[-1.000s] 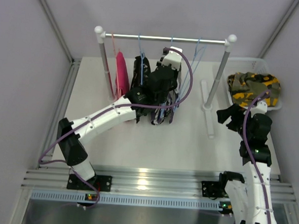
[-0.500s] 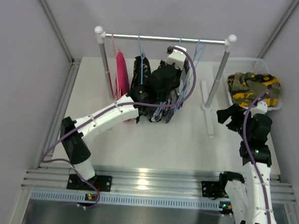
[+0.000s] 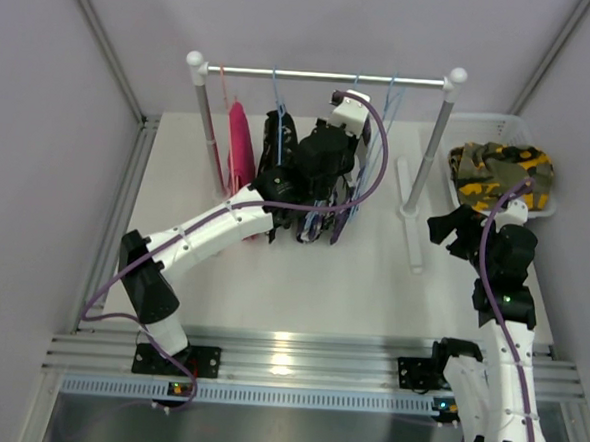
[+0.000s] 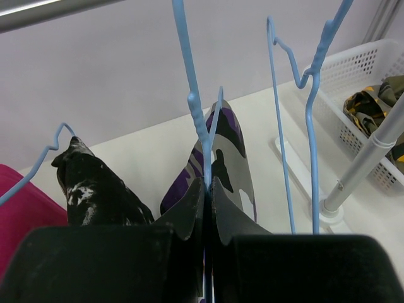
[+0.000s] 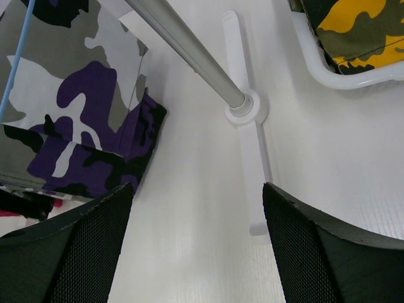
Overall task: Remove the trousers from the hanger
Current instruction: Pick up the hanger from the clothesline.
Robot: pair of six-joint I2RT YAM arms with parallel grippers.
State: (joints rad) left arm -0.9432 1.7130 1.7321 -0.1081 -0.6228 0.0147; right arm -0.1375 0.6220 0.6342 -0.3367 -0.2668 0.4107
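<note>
A rail (image 3: 324, 77) carries the hot pink trousers (image 3: 241, 148), the black white-print trousers (image 3: 275, 140) and the purple-white-black camouflage trousers (image 3: 320, 221), each on a hanger. My left gripper (image 4: 208, 189) is shut on the blue wire hanger (image 4: 197, 113) of the purple camouflage pair (image 4: 230, 145), just above the cloth. The black pair (image 4: 95, 189) hangs to its left. The yellow-olive camouflage trousers (image 3: 498, 171) lie in the white basket (image 3: 481, 122). My right gripper (image 3: 453, 231) is open and empty, low over the table right of the rack; it also shows in the right wrist view (image 5: 196, 252).
An empty blue hanger (image 4: 312, 126) hangs right of the held one. The rack's right post (image 3: 432, 149) and its foot (image 5: 243, 107) stand between the arms. The left post (image 3: 208, 136) is beside the pink pair. Side walls close in the table.
My left gripper, with the hanger, has shifted a little to the right along the rail and back. The right arm has not moved.
</note>
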